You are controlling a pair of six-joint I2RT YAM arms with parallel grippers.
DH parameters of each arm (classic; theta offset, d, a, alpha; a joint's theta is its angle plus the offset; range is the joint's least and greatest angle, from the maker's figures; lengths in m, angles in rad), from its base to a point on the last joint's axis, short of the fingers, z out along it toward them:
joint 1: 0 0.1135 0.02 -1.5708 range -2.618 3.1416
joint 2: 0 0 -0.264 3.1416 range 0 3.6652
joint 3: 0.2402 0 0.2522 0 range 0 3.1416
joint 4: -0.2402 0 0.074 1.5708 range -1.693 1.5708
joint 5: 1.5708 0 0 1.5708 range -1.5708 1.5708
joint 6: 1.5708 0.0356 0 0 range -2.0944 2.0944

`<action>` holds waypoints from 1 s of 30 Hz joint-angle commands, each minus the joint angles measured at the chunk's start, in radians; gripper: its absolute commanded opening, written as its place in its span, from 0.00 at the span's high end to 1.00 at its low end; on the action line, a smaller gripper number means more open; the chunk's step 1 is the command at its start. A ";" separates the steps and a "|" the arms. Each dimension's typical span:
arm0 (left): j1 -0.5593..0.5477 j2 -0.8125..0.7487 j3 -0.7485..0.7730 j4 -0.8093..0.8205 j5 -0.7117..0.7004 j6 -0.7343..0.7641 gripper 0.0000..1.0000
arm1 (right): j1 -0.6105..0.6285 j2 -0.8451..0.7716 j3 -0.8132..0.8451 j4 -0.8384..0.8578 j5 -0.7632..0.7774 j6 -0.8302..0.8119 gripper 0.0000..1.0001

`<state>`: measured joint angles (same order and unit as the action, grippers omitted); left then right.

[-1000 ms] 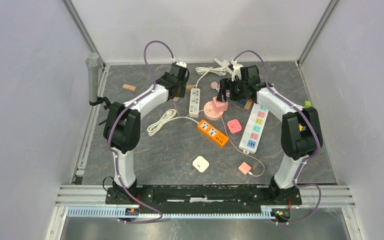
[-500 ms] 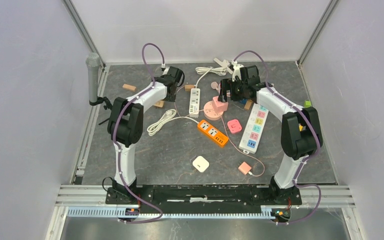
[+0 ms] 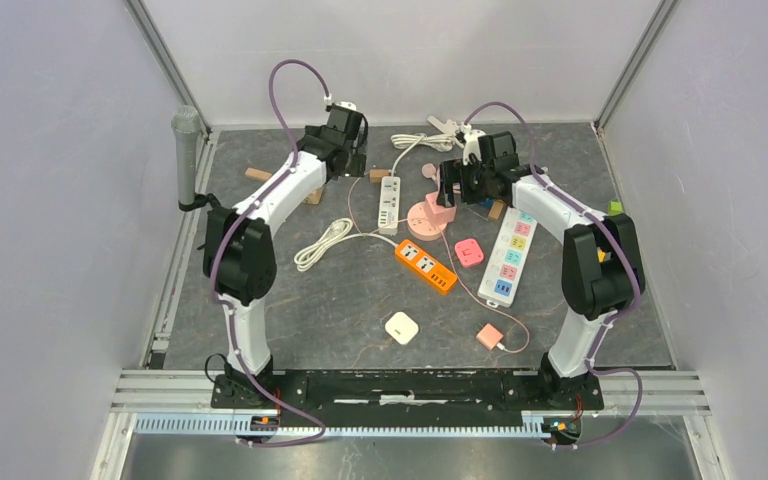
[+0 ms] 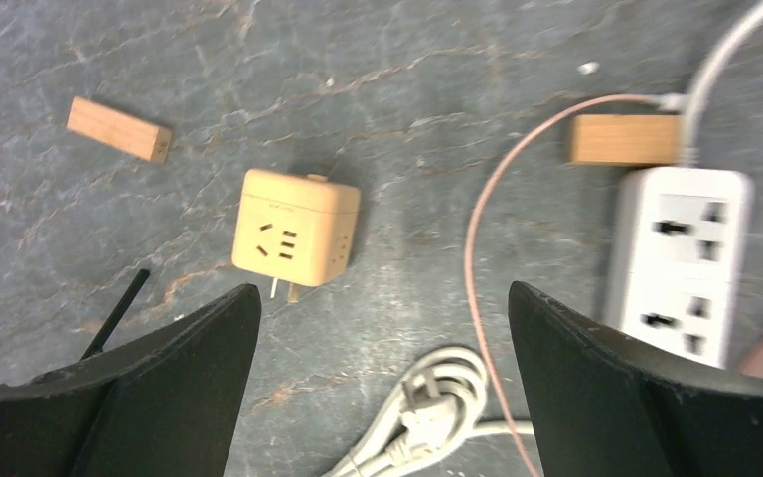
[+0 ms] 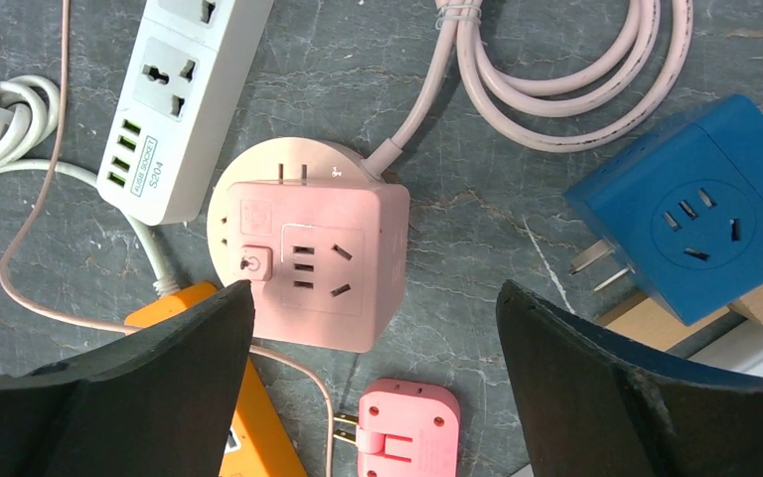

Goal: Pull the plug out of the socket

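A pink cube plug [image 5: 308,263] rests on a round pink socket [image 5: 258,159], and two empty slots show at the cube's far edge in the disc. In the top view the cube [image 3: 440,210] lies just in front of my right gripper [image 3: 457,185]. The right gripper [image 5: 375,288] hovers over it, open and holding nothing. My left gripper [image 4: 382,293] is open wide and empty above bare table. A tan cube adapter [image 4: 296,235] lies free ahead of its left finger, prongs showing. In the top view the left gripper [image 3: 345,150] is at the back left.
A white power strip [image 4: 681,258] lies right of the left gripper, with wooden blocks [image 4: 119,129] and a coiled white cable [image 4: 427,417] nearby. Around the cube are a blue adapter [image 5: 700,224], a pink flat adapter [image 5: 407,427], an orange strip [image 5: 184,303] and a multicoloured strip [image 3: 513,255].
My left gripper has opened wide and drawn back toward the rear wall. The tan cube adapter now lies free on the table. The right arm has barely moved.
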<state>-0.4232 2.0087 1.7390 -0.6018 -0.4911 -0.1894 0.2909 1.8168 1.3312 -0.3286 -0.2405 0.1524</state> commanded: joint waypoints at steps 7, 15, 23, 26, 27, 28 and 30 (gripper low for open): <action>-0.025 -0.162 -0.056 0.261 0.125 0.061 0.00 | 0.069 -0.001 0.021 0.045 0.056 -0.013 0.06; -0.031 -0.027 0.099 0.112 0.581 -0.084 0.05 | 0.115 0.051 0.025 0.035 0.165 -0.028 0.11; -0.071 0.056 0.006 0.186 0.800 -0.261 0.21 | 0.127 0.024 -0.021 0.075 0.285 0.002 0.43; -0.082 0.087 -0.012 0.218 0.853 -0.307 0.25 | 0.128 0.012 -0.040 0.101 0.297 0.030 0.54; -0.089 0.105 -0.008 0.219 0.859 -0.313 0.27 | 0.127 0.013 -0.040 0.107 0.299 0.040 0.59; -0.093 0.123 -0.002 0.219 0.862 -0.317 0.29 | 0.127 0.014 -0.041 0.111 0.299 0.054 0.63; -0.100 0.158 0.009 0.218 0.876 -0.327 0.34 | 0.128 0.020 -0.040 0.117 0.290 0.066 0.73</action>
<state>-0.5102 2.1162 1.7283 -0.4389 0.2974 -0.4355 0.4213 1.8614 1.2999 -0.2626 -0.0105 0.1810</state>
